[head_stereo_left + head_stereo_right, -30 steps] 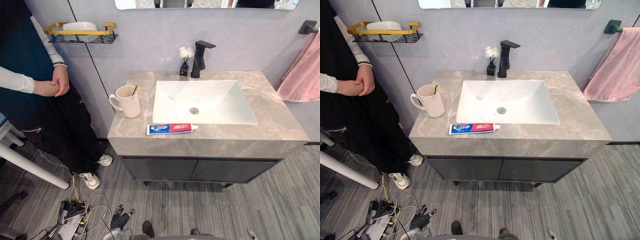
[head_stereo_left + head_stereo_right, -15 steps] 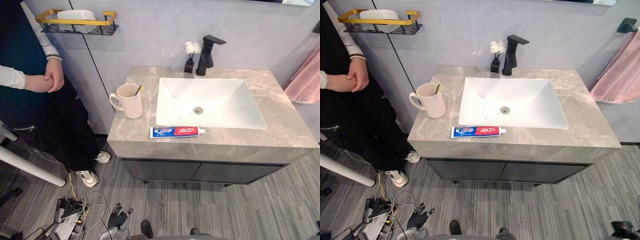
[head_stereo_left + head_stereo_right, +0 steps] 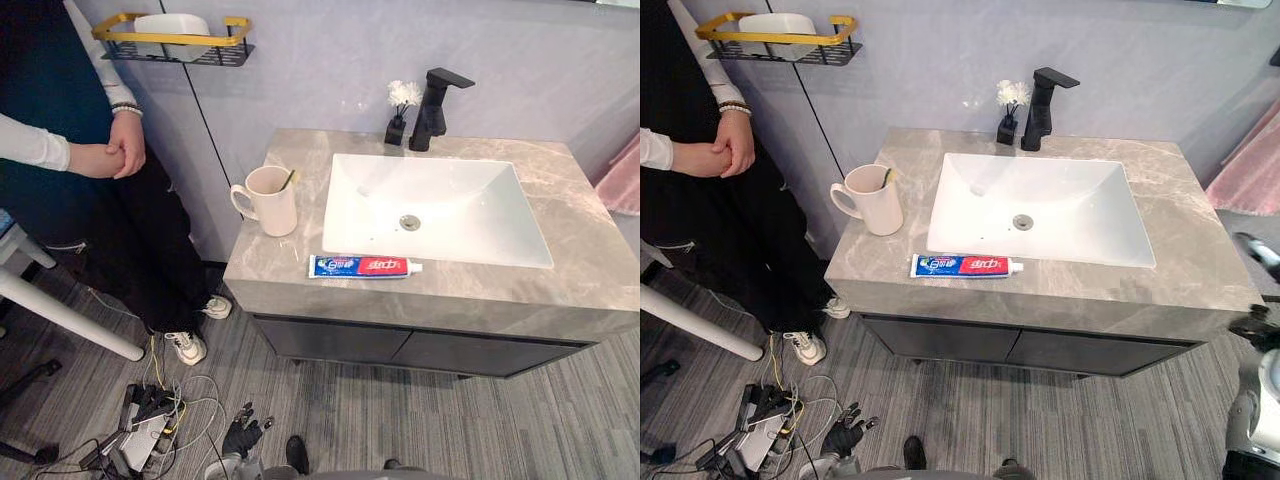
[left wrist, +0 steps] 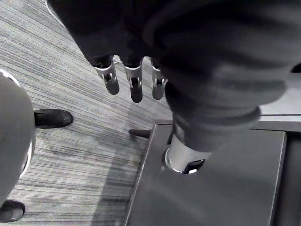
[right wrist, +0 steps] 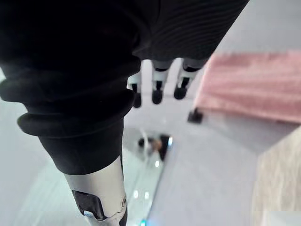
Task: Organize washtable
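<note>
A red, white and blue toothpaste tube lies along the front edge of the grey marble washtable, just before the white sink. A cream mug with a toothbrush in it stands left of the sink. My left hand hangs low over the floor with straight fingers and holds nothing; it also shows as a dark hand at the bottom of the left eye view. My right hand is open and empty, raised at the washtable's right side, fingers toward the pink towel.
A black faucet and a small vase with a white flower stand behind the sink. A gold-rimmed wall shelf holds a white dish. A person stands at the left, hands clasped. Cables and a box lie on the floor.
The camera has shifted, so the whole scene sits a little differently. My right arm has come up at the right edge of the right eye view. Nothing on the washtable has moved.
</note>
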